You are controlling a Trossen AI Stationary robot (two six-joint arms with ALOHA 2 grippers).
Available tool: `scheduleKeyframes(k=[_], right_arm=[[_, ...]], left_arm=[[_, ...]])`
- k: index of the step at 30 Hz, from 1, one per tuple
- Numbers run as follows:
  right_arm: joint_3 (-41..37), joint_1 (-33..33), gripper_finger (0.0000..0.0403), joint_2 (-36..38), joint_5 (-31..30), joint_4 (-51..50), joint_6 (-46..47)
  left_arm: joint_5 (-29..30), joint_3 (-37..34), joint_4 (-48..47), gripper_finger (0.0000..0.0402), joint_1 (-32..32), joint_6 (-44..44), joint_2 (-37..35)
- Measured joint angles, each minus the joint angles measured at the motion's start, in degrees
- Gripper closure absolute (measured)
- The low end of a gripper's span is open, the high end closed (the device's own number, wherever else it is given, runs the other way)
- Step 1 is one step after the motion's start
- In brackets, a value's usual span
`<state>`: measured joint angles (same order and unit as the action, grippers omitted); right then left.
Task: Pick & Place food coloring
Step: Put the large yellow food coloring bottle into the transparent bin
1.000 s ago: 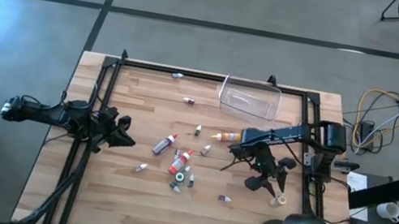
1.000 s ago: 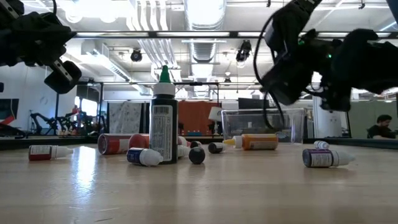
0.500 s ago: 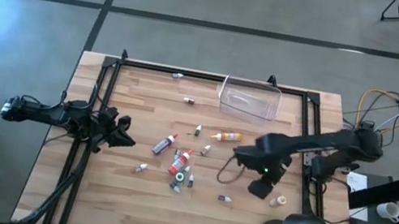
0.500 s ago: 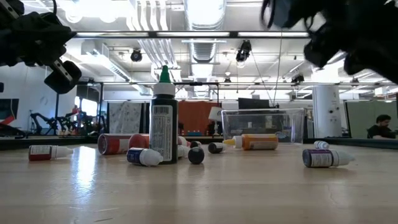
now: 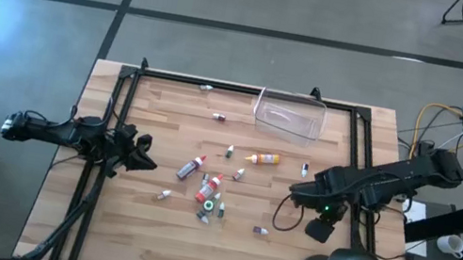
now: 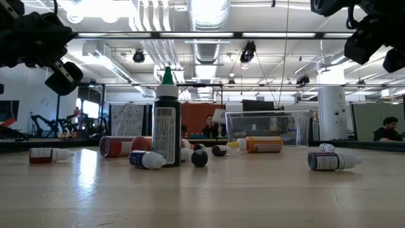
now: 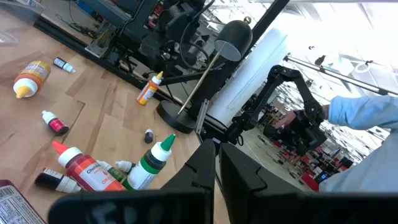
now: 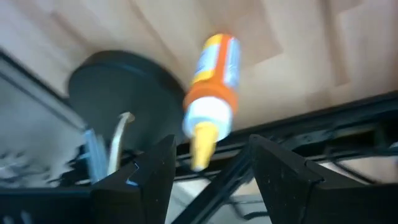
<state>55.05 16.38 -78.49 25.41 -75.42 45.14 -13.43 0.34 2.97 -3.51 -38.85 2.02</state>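
Two red bottles (image 5: pixel 191 168), two orange bottles (image 5: pixel 263 158), one clear box (image 5: pixel 289 115)

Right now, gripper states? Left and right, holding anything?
Left gripper: shut, empty, parked at the table's left edge.
Right gripper: open, holding nothing; an orange food coloring bottle stands on the table just ahead of it.

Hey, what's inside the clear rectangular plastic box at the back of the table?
The clear rectangular plastic box looks empty; no bottles show through it from above. Its floor isn't visible from table height.
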Motion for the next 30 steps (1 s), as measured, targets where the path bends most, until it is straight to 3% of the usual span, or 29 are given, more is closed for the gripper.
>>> scheduleKeyframes(k=[4, 7, 17, 30], right_arm=[[1.81, 2.90, 0.0206, 0.66, -8.27, 0.31, -2.30], [2.49, 4.95, 0.0206, 1.16, -10.82, 0.32, -3.19], [3.67, 10.80, 0.0206, 1.50, -10.71, 2.36, -4.78], [0.98, 13.13, 0.0191, 1.50, -10.67, 3.07, -4.81]], left_arm=[[0.01, 0.00, 0.00, 0.0402, -0.04, 0.00, 0.00], [0.01, 0.00, 0.01, 0.0402, -0.04, 0.00, 0.00], [0.02, 0.00, 0.02, 0.0402, -0.03, 0.00, 0.00], [0.02, 0.00, 0.01, 0.0402, 0.00, 0.00, 0.00]])
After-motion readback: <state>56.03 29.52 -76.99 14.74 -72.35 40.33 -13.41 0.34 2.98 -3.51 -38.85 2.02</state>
